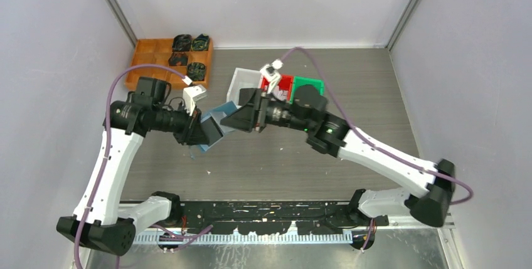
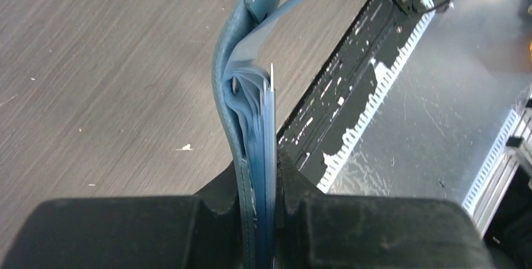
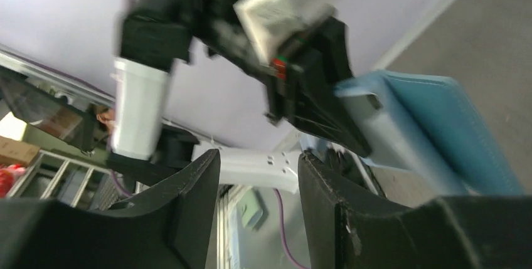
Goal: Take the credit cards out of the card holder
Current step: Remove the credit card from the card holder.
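Bottom centre of the left wrist view, the left gripper (image 2: 258, 178) is clenched on the slate-blue card holder (image 2: 241, 100). It pinches one end so the pockets fan open, clear above the table (image 1: 301, 168). No credit cards show plainly, though a thin pale edge among the pockets may be one. Mid-frame from above, the right gripper (image 1: 243, 118) faces the holder's open side, jaws parted and empty. I'd judge it's still lining up to pluck a card. Beyond, upper centre, sit the white bin (image 1: 241, 81), red bin (image 1: 285, 84) and green bin (image 1: 308, 85).

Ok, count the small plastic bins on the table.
3, side by side: white bin left, red bin middle, green bin right; the right arm may hide more.
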{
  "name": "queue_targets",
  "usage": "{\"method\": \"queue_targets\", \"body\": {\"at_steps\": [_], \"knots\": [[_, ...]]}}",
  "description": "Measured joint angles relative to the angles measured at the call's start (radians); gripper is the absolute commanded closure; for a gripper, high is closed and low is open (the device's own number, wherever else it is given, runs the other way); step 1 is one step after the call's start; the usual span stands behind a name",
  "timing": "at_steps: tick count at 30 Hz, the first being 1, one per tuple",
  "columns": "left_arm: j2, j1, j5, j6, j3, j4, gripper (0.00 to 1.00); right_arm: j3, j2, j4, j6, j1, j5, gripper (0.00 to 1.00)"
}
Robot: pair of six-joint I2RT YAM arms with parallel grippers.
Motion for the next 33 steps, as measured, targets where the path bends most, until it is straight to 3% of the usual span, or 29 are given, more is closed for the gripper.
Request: {"method": "queue_targets", "body": {"at_steps": [8,22,33], "knots": [[0.058,0.000,0.051,0.147,0.110,-0.237,1.00,-0.031,0.220,0.050,0.132,-0.023,-0.191,0.51],[0.093,0.000,0.181,0.166,0.175,-0.347,1.00,-0.074,0.211,0.165,0.161,-0.064,-0.278,0.64],[0.114,0.000,0.242,0.094,0.185,-0.347,0.97,-0.116,0.213,0.260,0.198,-0.055,-0.317,0.67]]}}
